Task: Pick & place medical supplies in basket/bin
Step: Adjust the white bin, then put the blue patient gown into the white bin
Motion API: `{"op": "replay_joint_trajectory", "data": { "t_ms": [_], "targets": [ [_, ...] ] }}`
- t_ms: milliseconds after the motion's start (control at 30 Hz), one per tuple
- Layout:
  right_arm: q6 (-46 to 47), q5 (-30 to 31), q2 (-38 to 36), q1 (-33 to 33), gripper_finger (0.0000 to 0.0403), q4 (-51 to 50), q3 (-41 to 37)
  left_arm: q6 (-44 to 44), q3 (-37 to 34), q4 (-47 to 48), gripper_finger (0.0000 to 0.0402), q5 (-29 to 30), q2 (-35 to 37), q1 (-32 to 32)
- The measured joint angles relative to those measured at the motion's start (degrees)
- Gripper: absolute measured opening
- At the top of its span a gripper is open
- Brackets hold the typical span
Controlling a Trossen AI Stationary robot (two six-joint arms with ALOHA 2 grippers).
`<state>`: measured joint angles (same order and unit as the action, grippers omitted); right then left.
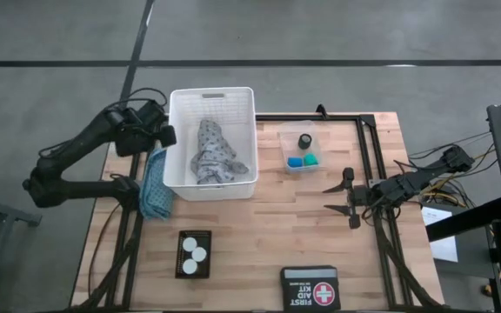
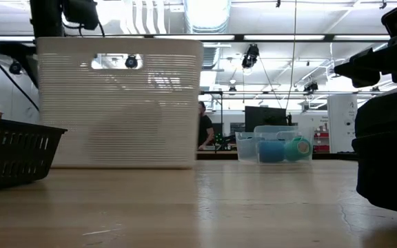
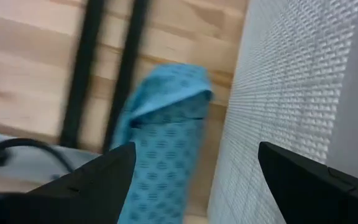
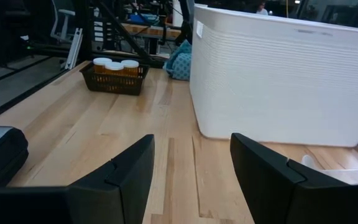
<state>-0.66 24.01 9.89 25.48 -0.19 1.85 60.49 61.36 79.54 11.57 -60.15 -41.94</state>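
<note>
Teal cloth beside white basket under released left tool; right tool parted, empty.

Dark jointed arms; seemingly matte

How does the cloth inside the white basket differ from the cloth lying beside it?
The grey patterned cloth is bunched up inside the white basket; the teal-blue patterned cloth lies folded on the table against the basket's left wall. The grey one is already placed; the teal one is not, with the open left claw above it. Both are patterned fabric.
</note>
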Motion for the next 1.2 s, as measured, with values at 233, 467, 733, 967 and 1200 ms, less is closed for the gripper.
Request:
{"op": "replay_joint_trajectory", "data": {
  "t_ms": [233, 467, 733, 967, 1200],
  "targets": [
    [0.0, 0.0, 0.0, 0.0, 0.0206, 0.0, 0.0, -0.7, -4.0, -11.7, 0.0343, -7.1, -0.1, 0.0],
    [0.0, 0.0, 0.0, 0.0, 0.0206, 0.0, 0.0, -0.7, -4.0, -15.6, 0.0343, -10.5, -2.9, 0.0],
    [0.0, 0.0, 0.0, 0.0, 0.0206, 0.0, 0.0, -0.5, -1.6, -4.8, 0.0342, -12.7, -3.4, -0.2],
    [0.0, 0.0, 0.0, 0.0, 0.0206, 0.0, 0.0, -0.5, -2.7, 0.9, 0.0342, -10.3, -3.3, -0.3],
    [0.0, 0.0, 0.0, 0.0, 0.0206, 0.0, 0.0, -0.5, -7.1, 0.8, 0.0341, -9.4, -3.3, -0.3]
  ]
}}
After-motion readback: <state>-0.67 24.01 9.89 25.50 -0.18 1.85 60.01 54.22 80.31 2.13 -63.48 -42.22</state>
